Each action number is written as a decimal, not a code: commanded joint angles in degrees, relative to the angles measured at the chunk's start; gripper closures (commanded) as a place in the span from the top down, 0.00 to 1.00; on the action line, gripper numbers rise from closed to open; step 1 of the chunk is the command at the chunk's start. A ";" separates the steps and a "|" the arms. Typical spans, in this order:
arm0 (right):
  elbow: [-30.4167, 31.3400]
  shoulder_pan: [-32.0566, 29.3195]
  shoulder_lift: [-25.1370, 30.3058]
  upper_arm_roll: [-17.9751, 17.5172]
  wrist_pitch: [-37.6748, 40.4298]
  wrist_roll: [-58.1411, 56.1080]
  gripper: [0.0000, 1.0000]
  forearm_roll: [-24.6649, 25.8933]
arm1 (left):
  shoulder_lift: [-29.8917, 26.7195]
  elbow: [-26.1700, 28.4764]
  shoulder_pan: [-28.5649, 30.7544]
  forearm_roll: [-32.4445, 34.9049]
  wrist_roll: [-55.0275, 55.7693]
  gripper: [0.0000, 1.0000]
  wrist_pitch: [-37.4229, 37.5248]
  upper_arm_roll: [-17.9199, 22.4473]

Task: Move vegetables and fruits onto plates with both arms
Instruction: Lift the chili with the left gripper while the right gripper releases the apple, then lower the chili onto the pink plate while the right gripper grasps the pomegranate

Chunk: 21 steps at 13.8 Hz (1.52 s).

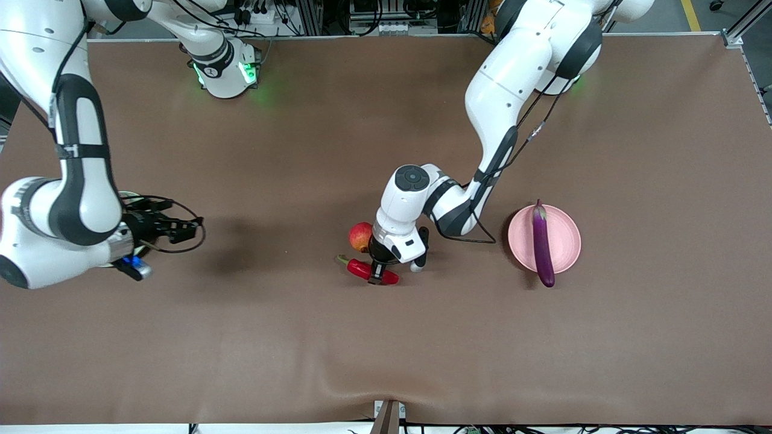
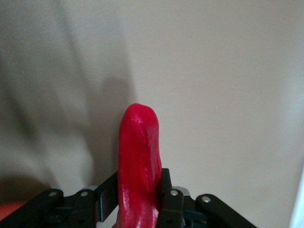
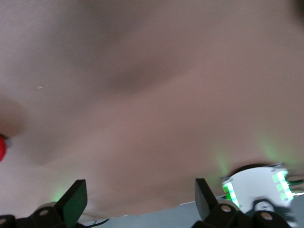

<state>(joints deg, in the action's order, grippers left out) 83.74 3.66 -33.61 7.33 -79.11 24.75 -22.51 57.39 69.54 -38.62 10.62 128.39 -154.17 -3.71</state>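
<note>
My left gripper (image 1: 378, 274) is shut on the red chili pepper (image 1: 365, 269), low at the table's middle. In the left wrist view the chili (image 2: 138, 152) stands between the two fingers of that gripper (image 2: 137, 199). The red-orange fruit (image 1: 360, 236) lies beside it, just farther from the front camera. The purple eggplant (image 1: 542, 244) lies across the pink plate (image 1: 564, 241) toward the left arm's end. My right gripper (image 1: 184, 229) is open and empty (image 3: 140, 194) at the right arm's end. The green plate is mostly hidden under that arm; a pale sliver of its rim (image 1: 128, 194) shows. The yellow-green fruit is hidden.
The brown table mat (image 1: 386, 337) covers the table. The right arm's green-lit base (image 1: 226, 72) stands at the table's top edge and also shows in the right wrist view (image 3: 256, 185). A black cable loops round the right gripper.
</note>
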 commanded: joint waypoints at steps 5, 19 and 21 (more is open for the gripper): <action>5.46 5.91 0.73 -2.14 -10.60 13.63 1.00 -6.31 | -7.90 3.75 3.64 -0.43 -13.40 0.00 14.14 -1.03; 5.21 17.33 -5.41 -10.23 -45.85 36.14 1.00 -11.41 | -28.57 32.23 21.21 -1.13 -89.07 0.00 32.25 -1.12; 5.20 19.71 -5.59 -10.23 -49.82 36.87 1.00 -11.06 | -27.60 32.23 21.92 -1.13 -91.99 0.00 32.61 -1.12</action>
<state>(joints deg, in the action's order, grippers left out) 89.67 21.47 -38.90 -3.20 -126.66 60.32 -32.92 29.94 100.85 -17.19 10.21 39.91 -122.65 -4.29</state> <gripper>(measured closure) 0.000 0.648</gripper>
